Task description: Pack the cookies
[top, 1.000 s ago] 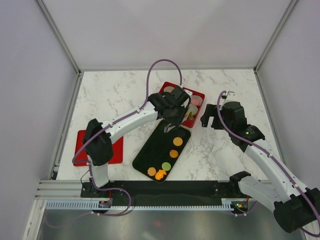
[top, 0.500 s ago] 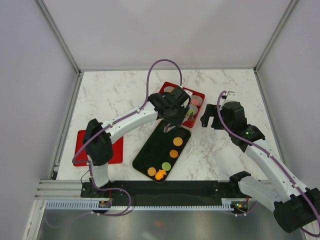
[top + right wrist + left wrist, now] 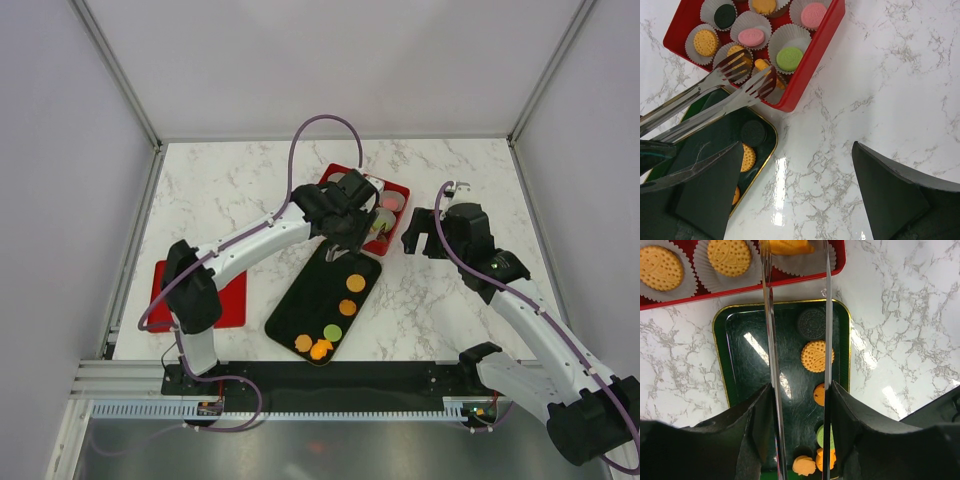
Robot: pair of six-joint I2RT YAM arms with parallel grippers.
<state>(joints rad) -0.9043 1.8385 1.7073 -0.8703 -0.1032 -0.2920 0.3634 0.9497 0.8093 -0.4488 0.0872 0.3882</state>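
Tongs (image 3: pixel 769 340) sit in the left gripper (image 3: pixel 800 390), which is squeezed partway shut on their two metal arms. The tong tips hang over the red box (image 3: pixel 826 36), at its edge nearest the robot. An orange cookie (image 3: pixel 761 64) lies in a paper cup (image 3: pixel 805 265) between the tips. I cannot tell if they pinch it or just hang beside it.

More cookies (image 3: pixel 817 356) lie on the dark tray (image 3: pixel 737 375), just beside the red box on the robot's side. The dark cookie (image 3: pixel 811 322) is the one closest to the red box. I think the tongs must pull straight back along their own length to reach it.

The right gripper (image 3: pixel 796 146) is wide open and holds nothing. It hangs to the right of the red box, farther from those cookies.
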